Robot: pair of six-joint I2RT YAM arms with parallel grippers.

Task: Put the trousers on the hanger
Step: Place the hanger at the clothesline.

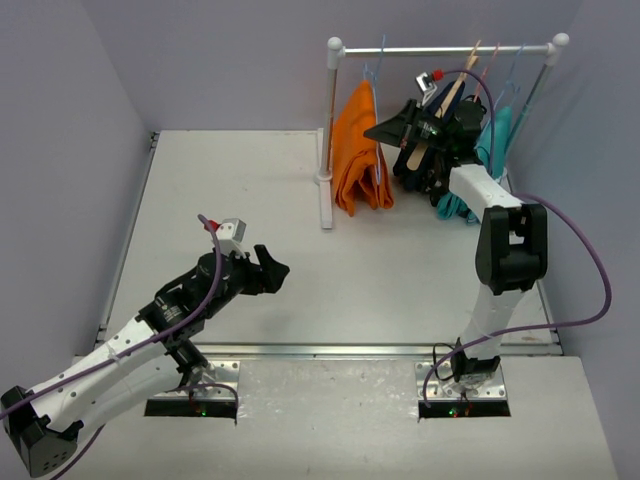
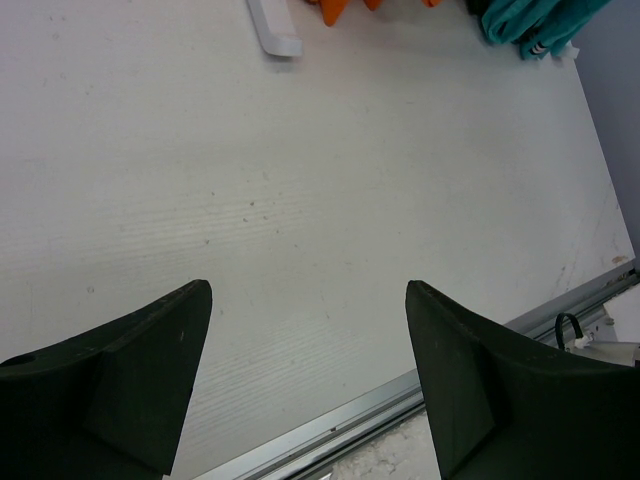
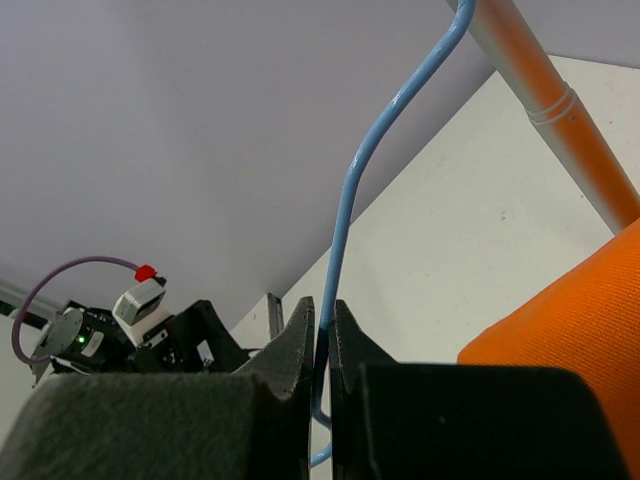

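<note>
Wide bare table (image 1: pixel 230 200) ahead of the left gripper (image 1: pixel 272 270), its jaws spread, and a free run from there to the rack. The rack's left post (image 1: pixel 329 120) and foot (image 1: pixel 324 205) stand just beside the orange trousers (image 1: pixel 360 150), blocking that flank. The right gripper (image 3: pixel 320 315) pinches the blue hanger (image 3: pixel 345 200) under the rail (image 1: pixel 445 49). Beyond it, the teal garment (image 1: pixel 497 135) and wooden hanger (image 1: pixel 452 98) crowd the rail's right half.
</note>
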